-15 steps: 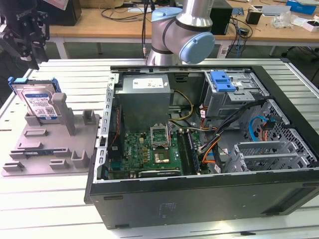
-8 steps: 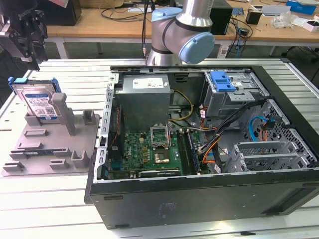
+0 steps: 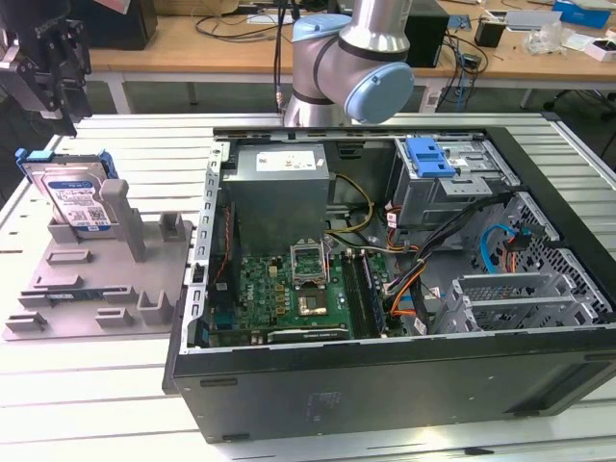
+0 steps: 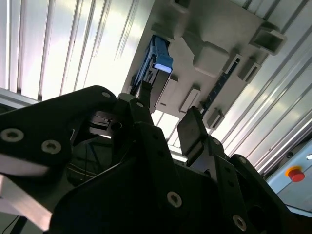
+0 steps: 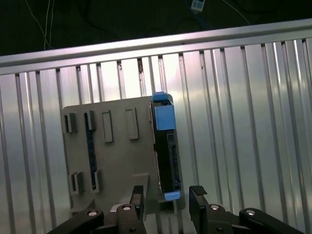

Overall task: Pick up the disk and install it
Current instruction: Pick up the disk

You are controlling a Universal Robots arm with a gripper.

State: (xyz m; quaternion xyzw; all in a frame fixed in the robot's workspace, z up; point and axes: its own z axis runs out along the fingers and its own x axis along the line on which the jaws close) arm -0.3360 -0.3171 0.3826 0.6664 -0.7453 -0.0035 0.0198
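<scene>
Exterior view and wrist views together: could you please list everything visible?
Slatted aluminium table: one, silver, under everything.
Grey plastic fixture plate with posts: one, on table, exterior view's left.
Silver hard-drive disk in blue plastic carrier: one, upright on plate.
Open black computer case: one, centre of table.
Green motherboard: one, inside case.
Blue plastic latch: one, inside case.
Robot arm: one, grey and pale blue, behind case.
Black gripper: one, open, above disk.
</scene>
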